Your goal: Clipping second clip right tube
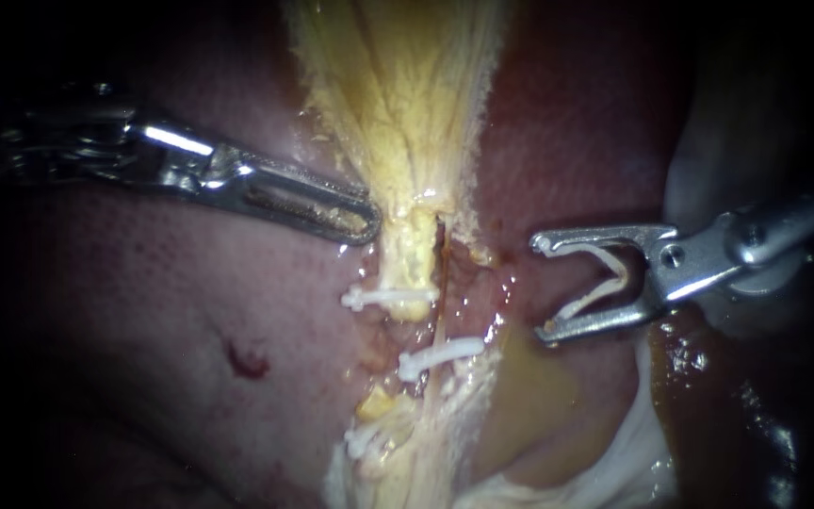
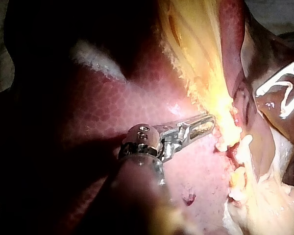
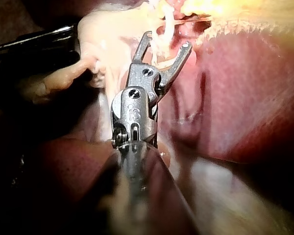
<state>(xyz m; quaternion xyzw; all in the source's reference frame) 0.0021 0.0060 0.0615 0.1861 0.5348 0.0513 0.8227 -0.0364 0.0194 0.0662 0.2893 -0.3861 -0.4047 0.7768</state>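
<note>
Well, clip (image 1: 622, 273) in right instrument (image 1: 542, 287); tube (image 1: 411, 259) nearby

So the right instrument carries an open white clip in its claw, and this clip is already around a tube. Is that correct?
Not quite. The right instrument does carry an open white clip in its claw, but the clip is not around a tube. It stands clear of the tubes, off to their side. The endoscope view shows the gap.

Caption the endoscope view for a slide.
Right instrument holds an open clip in its jaws beside yellow tissue carrying white clips; left instrument opposite.
</note>
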